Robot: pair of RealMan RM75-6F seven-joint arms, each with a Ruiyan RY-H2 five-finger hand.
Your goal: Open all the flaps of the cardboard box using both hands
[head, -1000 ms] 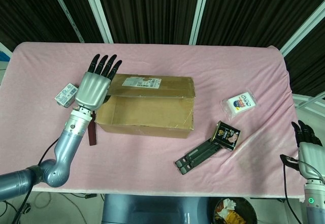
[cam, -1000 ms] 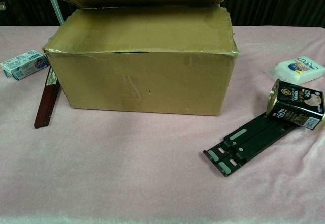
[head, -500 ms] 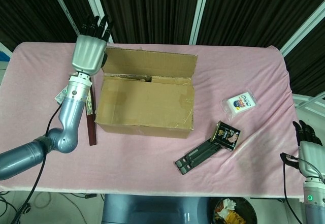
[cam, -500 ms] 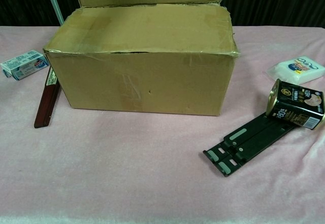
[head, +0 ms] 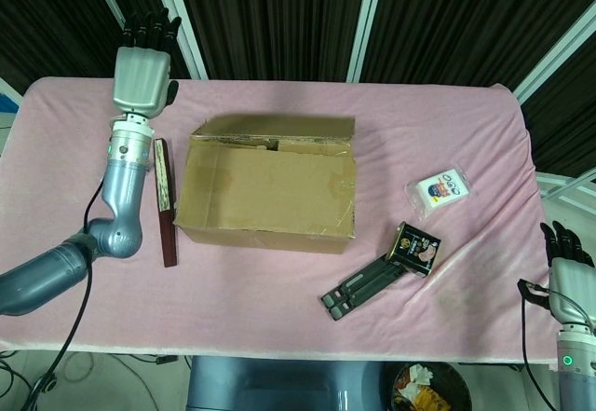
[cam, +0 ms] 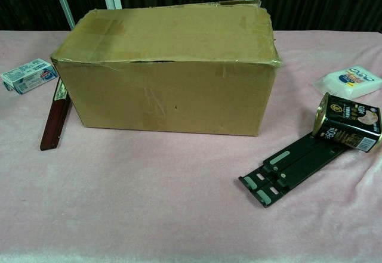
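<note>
- Head view: the cardboard box (head: 265, 185) sits mid-table on the pink table cover (head: 279, 299), long side toward the robot.
- In this view the far flap (head: 275, 129) looks folded back out of the way, seen only as a thin strip along the far edge. The near flap (head: 270, 183) lies flat over the top and covers most of the opening.
- A dark gap shows between the two flaps near the far edge. What lies inside cannot be made out.
- Chest view: the box fills the middle and its top reads as closed from this low angle. The near flap's edge sits level with the front wall.
- The left hand (head: 141, 61) hangs raised beyond the box's left far corner, clear of the cardboard, fingers straight and close together, holding nothing.
- The right hand (head: 568, 271) sits low at the table's right edge, well apart from the box, fingers loosely extended, empty.
- Judgement: the task is at an early stage. One long flap seems done; the near flap is left, and any end flaps beneath it cannot be seen.
- The right hand looks to have taken no part so far, though the task calls for both.
- Around the box: a dark red strip (head: 166, 206) just beside its left wall, a small blue-and-white carton (cam: 27, 75) further left, a tin (head: 414, 245) resting on a black folding stand (head: 365, 287), and a white packet (head: 440, 190) to the right.
</note>
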